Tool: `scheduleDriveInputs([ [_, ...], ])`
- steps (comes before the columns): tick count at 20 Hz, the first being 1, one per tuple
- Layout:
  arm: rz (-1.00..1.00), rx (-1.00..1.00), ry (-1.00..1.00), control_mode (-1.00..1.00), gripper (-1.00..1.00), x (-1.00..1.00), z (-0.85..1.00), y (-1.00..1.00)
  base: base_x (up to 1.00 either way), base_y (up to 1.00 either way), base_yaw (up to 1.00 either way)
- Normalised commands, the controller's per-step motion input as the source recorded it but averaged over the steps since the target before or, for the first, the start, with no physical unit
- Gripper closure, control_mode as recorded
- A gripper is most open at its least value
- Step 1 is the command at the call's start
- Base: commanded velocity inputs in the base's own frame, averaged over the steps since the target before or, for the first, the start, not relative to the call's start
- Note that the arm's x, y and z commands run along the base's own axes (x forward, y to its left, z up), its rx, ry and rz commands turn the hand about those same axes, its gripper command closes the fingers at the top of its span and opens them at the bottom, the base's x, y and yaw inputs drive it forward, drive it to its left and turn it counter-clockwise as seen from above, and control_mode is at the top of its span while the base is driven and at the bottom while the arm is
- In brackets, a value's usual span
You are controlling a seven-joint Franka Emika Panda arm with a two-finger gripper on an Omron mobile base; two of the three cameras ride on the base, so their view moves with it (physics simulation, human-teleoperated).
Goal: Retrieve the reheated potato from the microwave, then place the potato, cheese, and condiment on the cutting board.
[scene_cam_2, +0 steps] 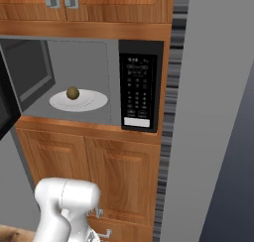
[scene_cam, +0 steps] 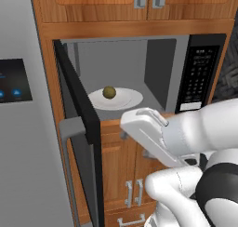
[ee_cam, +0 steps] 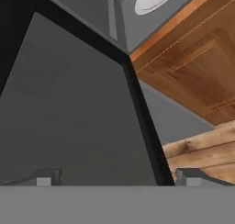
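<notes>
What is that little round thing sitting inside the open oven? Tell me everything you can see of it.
It is the potato, a small, round, olive-green to tan ball with a dull skin. It sits whole on a white round plate, slightly left of the plate's middle, inside the microwave, whose door is swung wide open. Only the plate touches it.

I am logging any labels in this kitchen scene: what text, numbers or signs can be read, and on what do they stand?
None can be read.
Microwave keypad panel: rows of small white marks and a pale strip at the bottom, too small and blurred to read.
Fridge screen: a few small blue icons, blurred; no legible words.
Cabinet doors, plate and potato: no lettering.
</notes>
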Motion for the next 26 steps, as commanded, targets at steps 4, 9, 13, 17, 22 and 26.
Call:
scheduleDriveInputs([
  [4,-0.11,-0.22,-0.17,-1.0,-1.0,0.19,0.11,-0.49,0.0,0.0,0.0],
  [9,-0.08,-0.26,-0.23,-1.0,-1.0,0.23,0.06,-0.44,0.0,0.0,0.0],
  [13,0.0,-0.25,-0.2,-1.0,-1.0,0.3,0.08,-0.47,0.0,0.0,0.0],
  [17,0.0,-0.18,-0.09,-1.0,-1.0,0.42,0.09,-0.46,0.0,0.0,0.0],
  [22,0.01,-0.12,-0.06,-1.0,-1.0,0.54,0.09,-0.38,0.0,0.0,0.0],
  [26,0.03,-0.11,-0.03,-1.0,-1.0,0.71,0.03,-0.1,0.0,0.0,0.0],
])
